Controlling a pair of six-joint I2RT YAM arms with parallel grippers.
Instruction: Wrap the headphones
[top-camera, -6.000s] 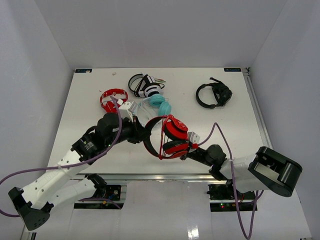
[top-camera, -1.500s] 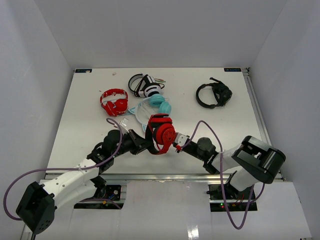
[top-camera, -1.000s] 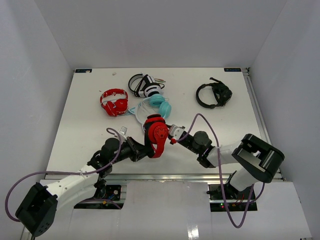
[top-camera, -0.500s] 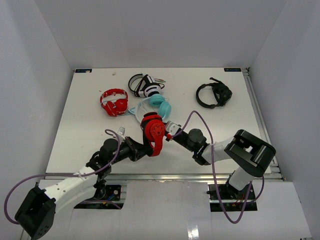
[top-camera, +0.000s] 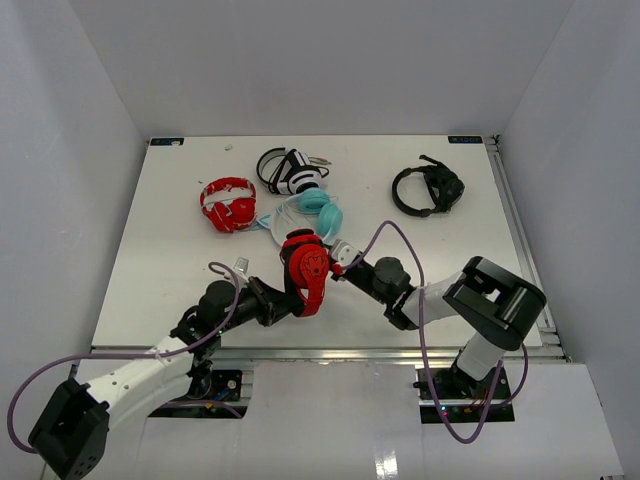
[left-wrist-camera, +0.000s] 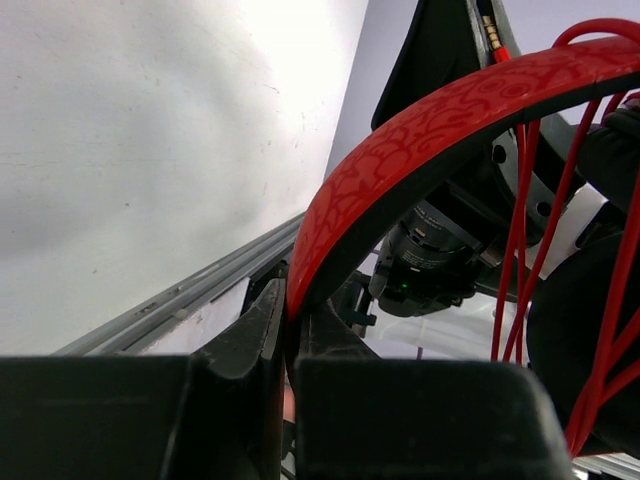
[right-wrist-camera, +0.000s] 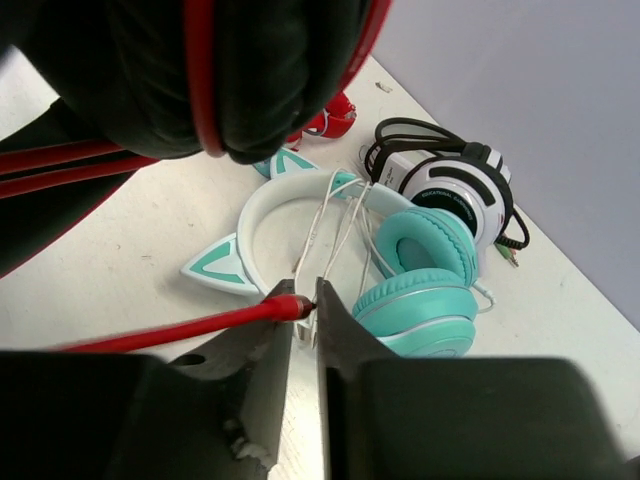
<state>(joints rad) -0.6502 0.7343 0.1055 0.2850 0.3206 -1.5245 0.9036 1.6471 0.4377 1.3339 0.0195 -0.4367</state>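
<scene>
The headphones (top-camera: 305, 268), red and black with a red-patterned headband (left-wrist-camera: 420, 130), are held up above the table's near middle. My left gripper (top-camera: 285, 300) is shut on the headband's lower end (left-wrist-camera: 292, 300). Several turns of the thin red cable (left-wrist-camera: 520, 220) run across the headband and ear cup (right-wrist-camera: 250, 70). My right gripper (top-camera: 338, 262) is close to the right of the ear cup and is shut on the red cable's plug end (right-wrist-camera: 285, 308); the cable (right-wrist-camera: 150, 335) runs left from its jaws.
Behind the held pair lie a white-and-teal cat-ear headset (top-camera: 315, 210) (right-wrist-camera: 410, 270), a black-and-white headset (top-camera: 288, 170) (right-wrist-camera: 450, 175), a small all-red pair (top-camera: 227, 203) and an all-black headset (top-camera: 427, 190) at the back right. The table's metal front rail (left-wrist-camera: 190, 290) is just below the left gripper.
Over six seconds both arms have swung the headphones left and back, turning them. In the last half second the right gripper with the cable end edged closer to the ear cup.
</scene>
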